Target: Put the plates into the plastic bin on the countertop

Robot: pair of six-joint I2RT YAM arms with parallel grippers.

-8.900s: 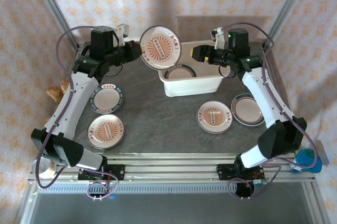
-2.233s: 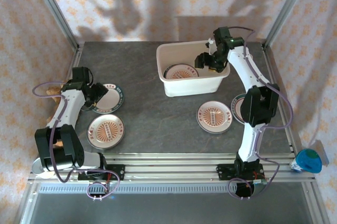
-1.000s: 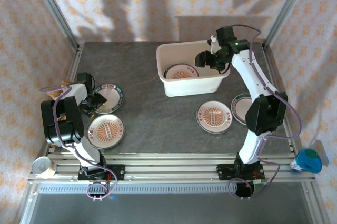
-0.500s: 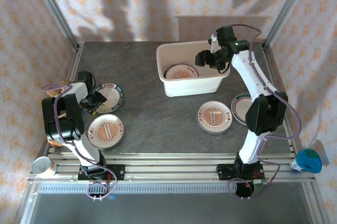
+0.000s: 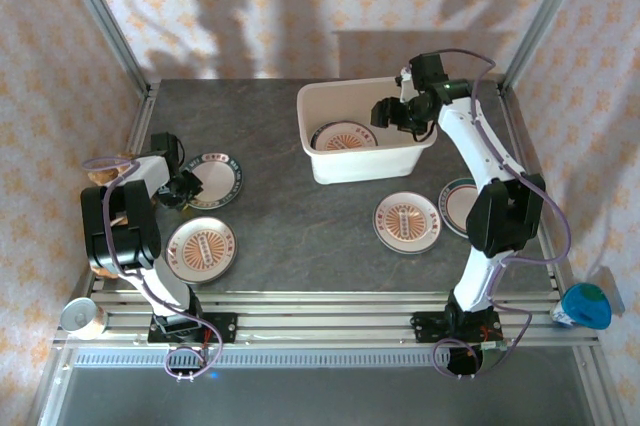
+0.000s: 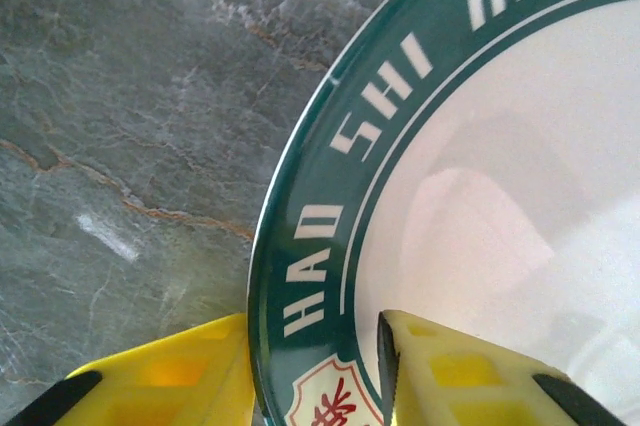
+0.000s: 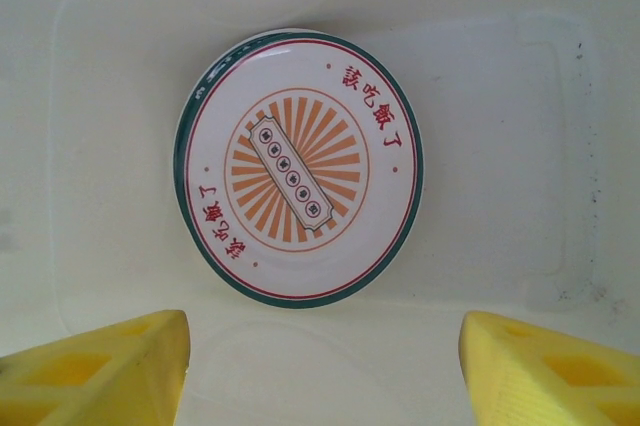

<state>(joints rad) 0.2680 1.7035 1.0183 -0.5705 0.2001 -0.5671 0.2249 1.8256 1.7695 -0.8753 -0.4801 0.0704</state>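
My left gripper (image 5: 186, 187) (image 6: 312, 336) is part open around the rim of a teal-rimmed white plate (image 5: 214, 179) (image 6: 470, 196), one yellow finger (image 6: 170, 376) outside the rim and one inside, low over the countertop (image 5: 290, 216). An orange-centred plate (image 5: 201, 249) lies just in front of it. My right gripper (image 5: 386, 114) (image 7: 325, 331) hangs open and empty over the plastic bin (image 5: 365, 171) (image 7: 520, 96), where an orange-centred plate (image 5: 343, 136) (image 7: 298, 168) tops a small stack. Another orange plate (image 5: 408, 221) and a teal-rimmed one (image 5: 458, 208) lie right of centre, the latter partly behind my right arm.
A white tape roll (image 5: 80, 316) sits off the counter at the front left and a blue object (image 5: 585, 304) at the front right. A brown lump (image 5: 104, 175) lies by the left aluminium frame. Upright posts stand at the back corners.
The teal-rimmed plate has shifted slightly right and away from the front plate, and my left gripper has come down to it from near the bin. Earlier, the left arm released an orange plate into the bin. The right gripper moved lower and a little sideways.
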